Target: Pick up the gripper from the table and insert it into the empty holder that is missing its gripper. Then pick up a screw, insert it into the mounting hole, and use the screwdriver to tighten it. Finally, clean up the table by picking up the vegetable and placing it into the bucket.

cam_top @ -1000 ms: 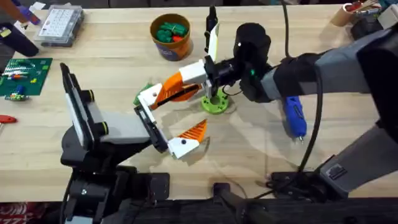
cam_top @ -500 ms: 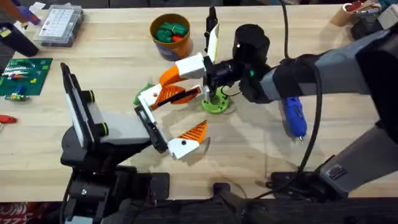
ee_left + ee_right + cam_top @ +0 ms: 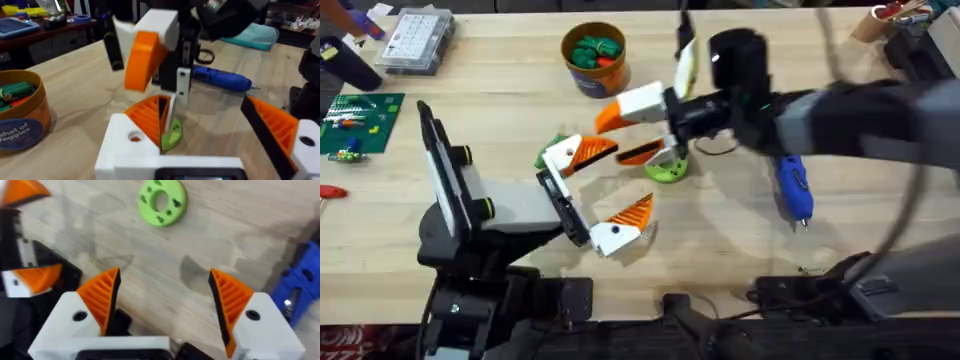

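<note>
The right end effector (image 3: 638, 130) sits at the middle of the frame, reaching in from the right above the worktop (image 3: 720, 240). Its two orange ribbed pads (image 3: 102, 300) stand wide apart with nothing between them. A green ring (image 3: 660, 173) lies just below it, lower right of its fingers. The blue screwdriver (image 3: 793, 188) lies flat on the worktop well to the right of that end effector, under the right arm, tip toward the bottom of the frame. The bucket (image 3: 592, 80), holding green and red vegetable pieces, stands near the upper centre-left. The left end effector (image 3: 623, 180), lower centre-left, is also spread wide and empty.
</note>
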`<state>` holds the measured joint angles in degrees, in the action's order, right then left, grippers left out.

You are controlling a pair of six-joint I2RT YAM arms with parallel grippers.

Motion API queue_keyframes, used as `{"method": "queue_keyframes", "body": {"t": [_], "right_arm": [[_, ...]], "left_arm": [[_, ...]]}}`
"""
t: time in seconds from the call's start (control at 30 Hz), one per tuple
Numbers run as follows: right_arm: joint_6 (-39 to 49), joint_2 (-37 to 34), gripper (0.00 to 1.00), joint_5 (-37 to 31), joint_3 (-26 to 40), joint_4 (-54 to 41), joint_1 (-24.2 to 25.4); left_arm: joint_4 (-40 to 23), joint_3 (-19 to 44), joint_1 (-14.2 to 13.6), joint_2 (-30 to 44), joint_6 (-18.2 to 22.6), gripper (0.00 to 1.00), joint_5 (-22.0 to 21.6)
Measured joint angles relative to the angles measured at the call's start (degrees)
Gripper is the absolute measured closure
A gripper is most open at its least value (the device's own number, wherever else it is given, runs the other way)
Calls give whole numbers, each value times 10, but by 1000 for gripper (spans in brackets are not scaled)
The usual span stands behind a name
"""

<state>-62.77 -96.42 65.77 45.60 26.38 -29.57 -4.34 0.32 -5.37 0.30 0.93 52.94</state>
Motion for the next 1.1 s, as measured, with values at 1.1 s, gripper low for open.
{"method": "queue_keyframes", "body": {"t": [1.1], "right_arm": [[597,396,4,-463,73,-830,124]], "left_arm": [[0,0,0,0,2,14,0]]}}
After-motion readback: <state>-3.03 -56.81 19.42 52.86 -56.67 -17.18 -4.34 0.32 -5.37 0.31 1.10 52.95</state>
